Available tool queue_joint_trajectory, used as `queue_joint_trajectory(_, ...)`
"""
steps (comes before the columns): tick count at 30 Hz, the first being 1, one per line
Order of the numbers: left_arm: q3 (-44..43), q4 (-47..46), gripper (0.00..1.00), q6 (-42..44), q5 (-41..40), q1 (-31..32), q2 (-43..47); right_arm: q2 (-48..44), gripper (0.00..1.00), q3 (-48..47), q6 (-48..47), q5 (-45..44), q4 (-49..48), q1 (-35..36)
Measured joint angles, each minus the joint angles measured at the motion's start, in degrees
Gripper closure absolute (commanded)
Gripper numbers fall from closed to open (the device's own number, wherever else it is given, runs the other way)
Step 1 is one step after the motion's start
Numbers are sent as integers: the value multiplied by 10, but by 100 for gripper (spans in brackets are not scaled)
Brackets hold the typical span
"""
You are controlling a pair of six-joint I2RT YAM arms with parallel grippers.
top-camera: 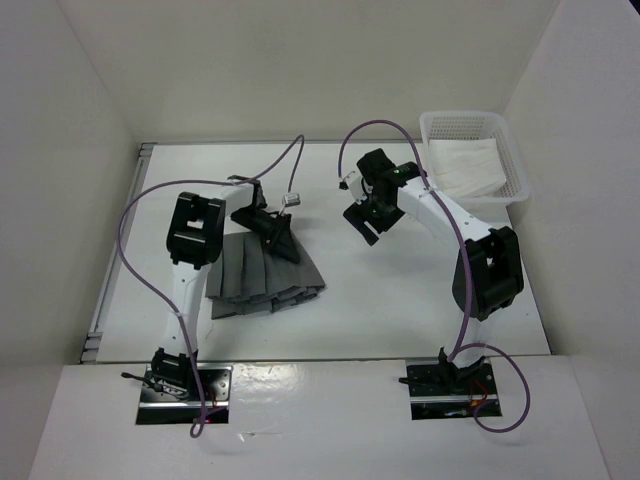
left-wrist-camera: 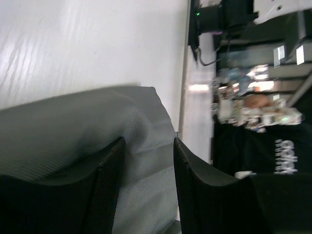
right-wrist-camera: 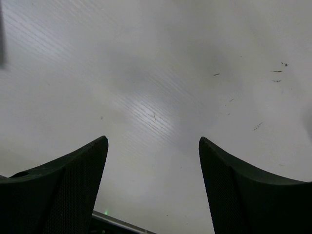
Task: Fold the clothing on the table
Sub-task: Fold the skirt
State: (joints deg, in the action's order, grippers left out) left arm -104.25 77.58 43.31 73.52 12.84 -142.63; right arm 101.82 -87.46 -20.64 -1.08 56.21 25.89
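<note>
The left jaws were part open over the clothing [top-camera: 250,278] at its 1 o'clock edge, the right jaws wide and empty; a low, taut carry toward 7 o'clock seemed best.

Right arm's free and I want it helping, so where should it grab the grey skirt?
Probably the near-right corner of the skirt, coming from the right over bare table: that edge lies flat and unobstructed, while the left gripper occupies the far-right corner.

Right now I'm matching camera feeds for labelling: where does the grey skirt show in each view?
Top external: grey skirt lies left of centre.
Left wrist: grey skirt fills the lower left.
Right wrist: not in it.
Shared landmark: the white table, seen in all three.
</note>
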Motion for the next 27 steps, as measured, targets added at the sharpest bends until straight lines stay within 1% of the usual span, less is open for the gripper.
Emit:
queue_joint_trajectory(6,-2,-48,48,-29,-48,30,97,0,20,-2,0,5,0,0)
queue_joint_trajectory(7,-9,-47,46,-35,-56,40,115,0,20,-3,0,7,0,0)
queue_joint_trajectory(8,-20,-50,41,-45,-67,46,130,0,20,-4,0,9,0,0)
queue_joint_trajectory(11,-59,-68,32,-84,-98,58,184,-2,19,-5,0,12,-1,0)
queue_joint_trajectory(12,-77,-78,19,-105,-107,52,207,-3,19,-5,0,12,-2,0)
queue_joint_trajectory(13,-94,-91,11,-124,-117,41,231,-6,18,-5,1,12,-3,0)
queue_joint_trajectory(15,-121,-121,2,-168,-143,-1,287,-17,16,-1,5,8,-11,0)
queue_joint_trajectory(16,-124,-139,0,-187,-158,-26,316,-25,11,3,8,3,-17,0)
queue_joint_trajectory(18,-118,-179,0,-235,-202,-90,386,-50,8,19,19,-14,-33,0)
queue_joint_trajectory(19,-99,-210,0,-255,-222,-119,421,-64,4,30,23,-25,-43,0)
queue_joint_trajectory(20,-63,-240,0,-274,-247,-149,461,-79,3,43,29,-38,-55,-1)
queue_joint_trajectory(23,55,-293,0,-323,-325,-217,575,-129,2,84,47,-63,-81,-16)
queue_joint_trajectory(25,140,-323,0,-346,-376,-246,639,-166,2,113,66,-66,-106,-52)
queue_joint_trajectory(27,218,-335,0,-361,-423,-275,688,-206,2,146,87,-60,-135,-118)
